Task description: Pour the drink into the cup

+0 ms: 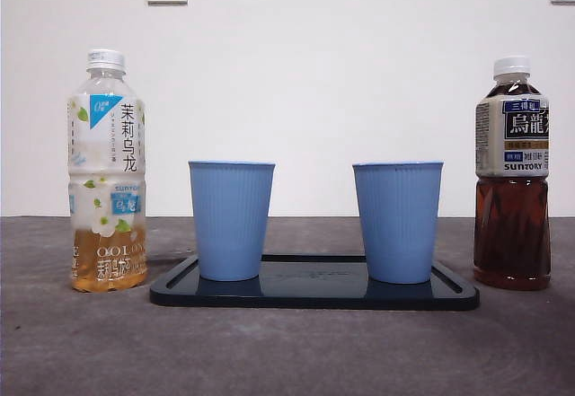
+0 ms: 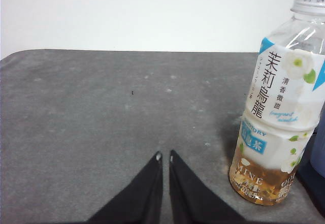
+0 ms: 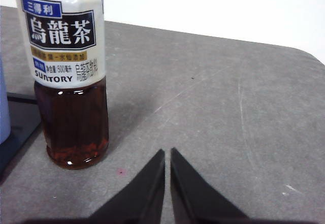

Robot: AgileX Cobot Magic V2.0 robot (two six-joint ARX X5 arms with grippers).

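Grey table [image 1: 287, 351] carries a tray [image 1: 314, 293] with two cups [image 1: 231, 221]; bottles [image 1: 107, 171] flank the tray. Left gripper [image 2: 164, 156] and right gripper [image 3: 167, 153] have jaws nearly closed, holding nothing.

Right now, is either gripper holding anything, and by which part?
Nothing is held. The left gripper and right gripper are both shut and empty.

The grey table [image 1: 287, 351] bears a black tray [image 1: 314, 293] flanked by two tea bottles [image 1: 107, 171] [image 1: 512, 176].

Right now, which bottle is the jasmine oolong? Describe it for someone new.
Find the black tray holding two blue cups. Bottles flank it; the jasmine oolong bottle has a white flowered label and a little pale tea, unlike the dark Suntory oolong bottle.
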